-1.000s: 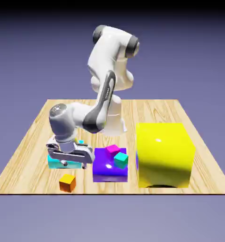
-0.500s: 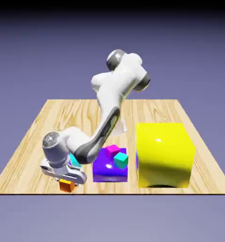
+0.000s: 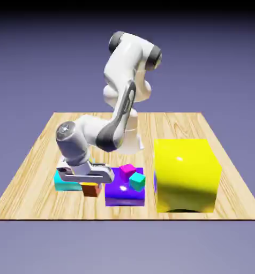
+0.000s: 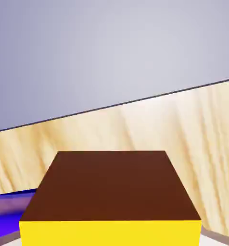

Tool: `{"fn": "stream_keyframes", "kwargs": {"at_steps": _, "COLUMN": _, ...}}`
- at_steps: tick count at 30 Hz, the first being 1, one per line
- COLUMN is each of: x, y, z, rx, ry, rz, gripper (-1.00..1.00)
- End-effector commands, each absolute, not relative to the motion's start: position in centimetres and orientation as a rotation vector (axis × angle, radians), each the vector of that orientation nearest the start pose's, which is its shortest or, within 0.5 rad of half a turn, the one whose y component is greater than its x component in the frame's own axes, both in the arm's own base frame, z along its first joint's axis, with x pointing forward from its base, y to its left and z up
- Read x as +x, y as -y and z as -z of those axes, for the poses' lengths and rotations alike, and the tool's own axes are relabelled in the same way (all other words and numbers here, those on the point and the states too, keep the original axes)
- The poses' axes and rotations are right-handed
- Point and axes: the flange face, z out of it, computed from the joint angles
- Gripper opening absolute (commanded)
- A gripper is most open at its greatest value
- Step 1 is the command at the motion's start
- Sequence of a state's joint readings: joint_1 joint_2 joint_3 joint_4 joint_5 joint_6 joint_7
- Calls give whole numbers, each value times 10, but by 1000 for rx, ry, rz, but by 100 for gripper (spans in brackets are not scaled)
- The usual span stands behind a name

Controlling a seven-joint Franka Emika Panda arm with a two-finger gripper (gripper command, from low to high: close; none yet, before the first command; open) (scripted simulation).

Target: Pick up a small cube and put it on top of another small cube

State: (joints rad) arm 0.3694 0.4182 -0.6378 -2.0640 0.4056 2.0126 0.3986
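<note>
The gripper (image 3: 91, 188) grips the orange cube (image 3: 90, 190) beneath its palm; the pink cube (image 3: 128, 170), its likely destination, lies beside the hand, toward the exterior view's right.

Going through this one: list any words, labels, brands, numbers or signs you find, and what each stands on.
Robot arm: small dark marking on the forearm's grey strip, too small to read.
Blocks and table: no text seen in either view.
</note>
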Motion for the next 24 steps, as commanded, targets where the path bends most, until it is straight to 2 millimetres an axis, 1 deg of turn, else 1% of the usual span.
{"fn": "stream_keyframes", "kwargs": {"at_steps": 1, "x": 528, "y": 109, "z": -244, "rx": -2749, "ry": -1292, "rz": -566, "gripper": -100}}
{"fn": "stream_keyframes", "kwargs": {"at_steps": 4, "x": 512, "y": 73, "z": -258, "rx": -2827, "ry": -1133, "rz": -587, "gripper": -100}}
{"fn": "stream_keyframes", "kwargs": {"at_steps": 7, "x": 495, "y": 39, "z": -276, "rx": -2920, "ry": -967, "rz": -577, "gripper": -100}}
{"fn": "stream_keyframes", "kwargs": {"at_steps": 11, "x": 468, "y": -4, "z": -302, "rx": -3063, "ry": -739, "rz": -516, "gripper": -100}}
{"fn": "stream_keyframes", "kwargs": {"at_steps": 14, "x": 444, "y": -31, "z": -323, "rx": -3180, "ry": -566, "rz": -437, "gripper": -100}}
{"fn": "stream_keyframes", "kwargs": {"at_steps": 15, "x": 436, "y": -40, "z": -329, "rx": -3221, "ry": -509, "rz": -405, "gripper": -100}}
{"fn": "stream_keyframes", "kwargs": {"at_steps": 16, "x": 434, "y": -21, "z": -334, "rx": -3226, "ry": -578, "rz": -387, "gripper": -100}}
{"fn": "stream_keyframes", "kwargs": {"at_steps": 17, "x": 434, "y": -16, "z": -334, "rx": -3225, "ry": -596, "rz": -386, "gripper": -100}}
{"fn": "stream_keyframes", "kwargs": {"at_steps": 18, "x": 434, "y": -16, "z": -334, "rx": -3225, "ry": -596, "rz": -386, "gripper": -100}}
{"fn": "stream_keyframes", "kwargs": {"at_steps": 22, "x": 423, "y": -11, "z": -274, "rx": -3225, "ry": -596, "rz": -386, "gripper": -100}}
{"fn": "stream_keyframes", "kwargs": {"at_steps": 23, "x": 421, "y": -10, "z": -266, "rx": -3225, "ry": -596, "rz": -386, "gripper": -100}}
{"fn": "stream_keyframes", "kwargs": {"at_steps": 24, "x": 421, "y": -10, "z": -266, "rx": -3225, "ry": -596, "rz": -386, "gripper": 100}}
